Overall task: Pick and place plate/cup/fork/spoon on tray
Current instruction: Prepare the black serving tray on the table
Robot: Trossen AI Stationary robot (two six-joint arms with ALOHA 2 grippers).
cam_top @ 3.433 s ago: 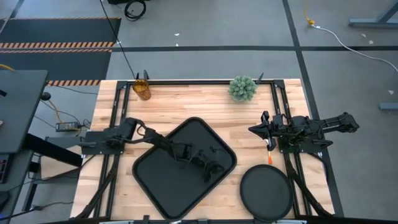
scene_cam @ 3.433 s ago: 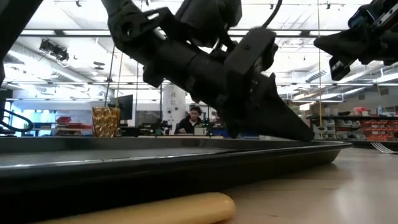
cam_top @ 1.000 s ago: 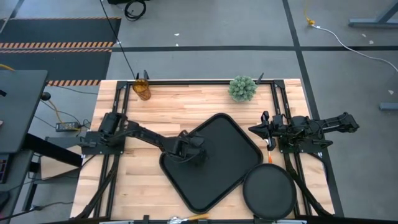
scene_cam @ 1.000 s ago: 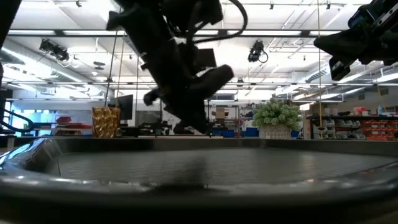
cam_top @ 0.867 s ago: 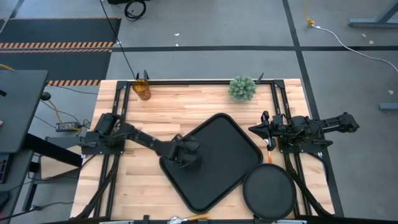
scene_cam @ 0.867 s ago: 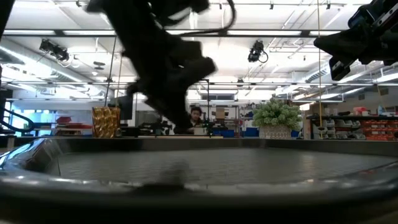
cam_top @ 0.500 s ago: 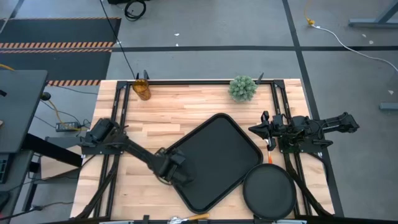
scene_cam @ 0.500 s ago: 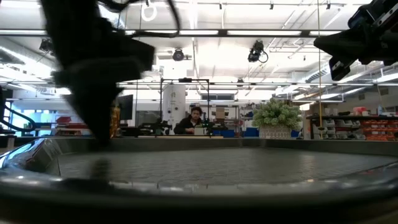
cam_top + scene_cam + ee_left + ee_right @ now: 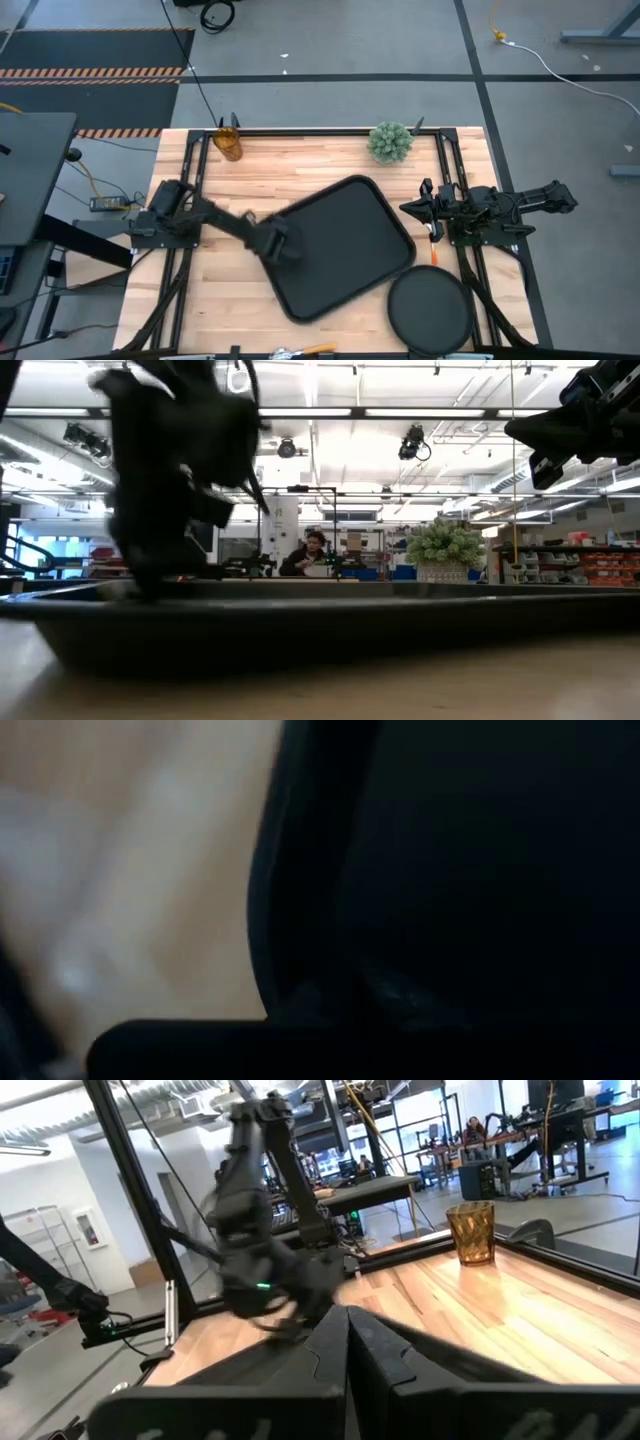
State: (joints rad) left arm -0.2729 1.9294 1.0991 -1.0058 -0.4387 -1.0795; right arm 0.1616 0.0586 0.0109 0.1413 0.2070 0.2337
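The black rectangular tray (image 9: 340, 245) lies askew on the middle of the table. My left gripper (image 9: 272, 245) is at the tray's left rim, pointing down, and is blurred in the low view (image 9: 170, 480). The round black plate (image 9: 430, 310) lies at the tray's near right corner. The amber cup (image 9: 229, 145) stands at the far left. One orange-handled utensil (image 9: 434, 240) lies under my right arm and another (image 9: 310, 350) at the near edge; which is the fork and which the spoon I cannot tell. My right gripper (image 9: 405, 208) is shut and empty at the right. My left gripper is shut on nothing, just inside the tray's left side. It comes from above, pointing down. The fingers are closed together, both inside the tray. The tray's underside (image 9: 320, 650) rests on the table.
A spiky green plant (image 9: 390, 142) stands at the far edge, right of the middle. Bare wood lies left of the tray and between the tray and the cup. A person sits in the room behind the table (image 9: 315, 552).
My left gripper has gone from inside the tray to its left rim, still shut. It has then moved toward the far edge. The tray has turned about and slid a little toward the far right, away from the near edge.
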